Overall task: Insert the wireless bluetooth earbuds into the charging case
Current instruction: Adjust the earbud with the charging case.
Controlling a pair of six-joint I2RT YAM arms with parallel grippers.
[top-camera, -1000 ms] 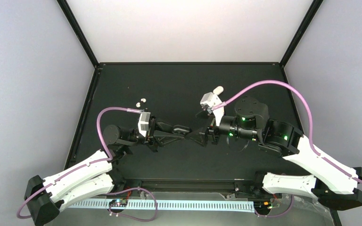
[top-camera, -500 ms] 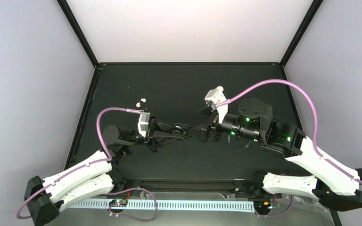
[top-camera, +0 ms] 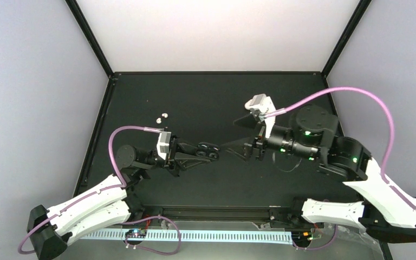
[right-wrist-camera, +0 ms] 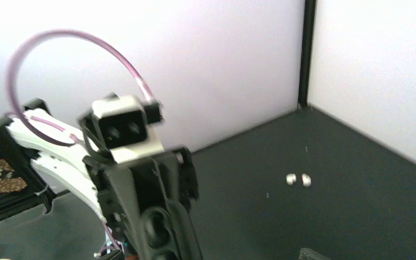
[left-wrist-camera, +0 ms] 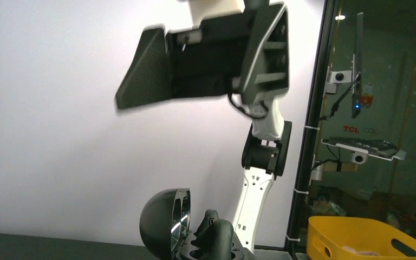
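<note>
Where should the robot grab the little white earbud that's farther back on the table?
Probably straight down from above, pinching the earbud across its rounded middle. It is tiny and lies loose on the flat table, with its twin close beside it. The open right tool should close on the sides that face away from the twin.

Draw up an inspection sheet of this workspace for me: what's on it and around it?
Surface: black table, dark frame round it.
Job's things: two white earbuds lying side by side on the table, far left; charging case open, off the table.
Clutter: a small rounded white object toward the back of the table, partly hidden by the right gripper's camera.
Grippers: left gripper shut on the charging case; right gripper open, empty, facing it across a gap.
Cables: a purple cable loops over each arm.
Surroundings: white walls; yellow bin outside.
</note>
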